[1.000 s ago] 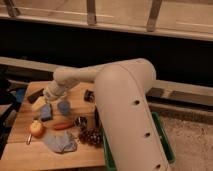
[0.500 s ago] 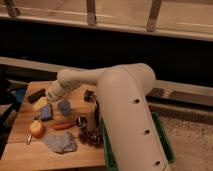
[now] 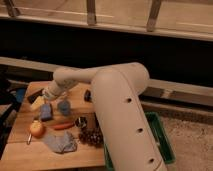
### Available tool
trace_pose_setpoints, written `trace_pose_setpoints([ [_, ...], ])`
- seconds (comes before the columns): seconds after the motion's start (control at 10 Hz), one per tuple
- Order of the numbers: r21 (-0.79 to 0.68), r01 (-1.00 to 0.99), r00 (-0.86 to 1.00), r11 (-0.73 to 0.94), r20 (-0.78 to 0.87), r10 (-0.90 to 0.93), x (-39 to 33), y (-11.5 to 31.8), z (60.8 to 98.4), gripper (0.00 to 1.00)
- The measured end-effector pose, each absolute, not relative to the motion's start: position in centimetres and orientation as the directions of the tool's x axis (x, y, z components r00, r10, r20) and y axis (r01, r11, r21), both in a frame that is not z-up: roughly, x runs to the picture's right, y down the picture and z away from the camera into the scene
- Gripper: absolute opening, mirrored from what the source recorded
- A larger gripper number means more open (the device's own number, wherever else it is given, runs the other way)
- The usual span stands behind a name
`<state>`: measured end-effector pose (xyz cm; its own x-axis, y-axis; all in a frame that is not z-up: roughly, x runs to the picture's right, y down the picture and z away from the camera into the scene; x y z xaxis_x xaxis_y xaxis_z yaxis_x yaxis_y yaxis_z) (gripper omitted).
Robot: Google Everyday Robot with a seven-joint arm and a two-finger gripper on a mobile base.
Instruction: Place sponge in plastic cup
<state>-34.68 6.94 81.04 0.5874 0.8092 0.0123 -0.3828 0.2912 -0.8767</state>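
Pale wood sets the stage: the surface carries a scatter of items, and the big white arm stretches from the right across to its far left part. The claw hangs at the arm's tip, jaws spread wide and holding nothing, just above the sponge. That sponge, a small blue block, lies flat on the wood. It is just beside the plastic cup, which stands upright to its right, blue-grey and about the same size. A yellowish block sits just left of the claw. Nearer the front edge there is a round orange fruit, a carrot lying crosswise, a small metal cup, a dark bunch of grapes and a crumpled grey-blue rag. A green bin stands on the floor to the right of the surface.
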Motion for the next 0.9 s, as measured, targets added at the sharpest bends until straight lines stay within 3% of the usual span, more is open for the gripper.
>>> trace_pose_setpoints([
  [0.6, -0.778, -0.488, 0.600, 0.396, 0.031, 0.799, -33.5, 6.5, 79.5, 0.74],
  [0.9, -0.792, -0.491, 0.584, 0.364, 0.011, 0.812, -32.7, 6.8, 80.8, 0.74],
])
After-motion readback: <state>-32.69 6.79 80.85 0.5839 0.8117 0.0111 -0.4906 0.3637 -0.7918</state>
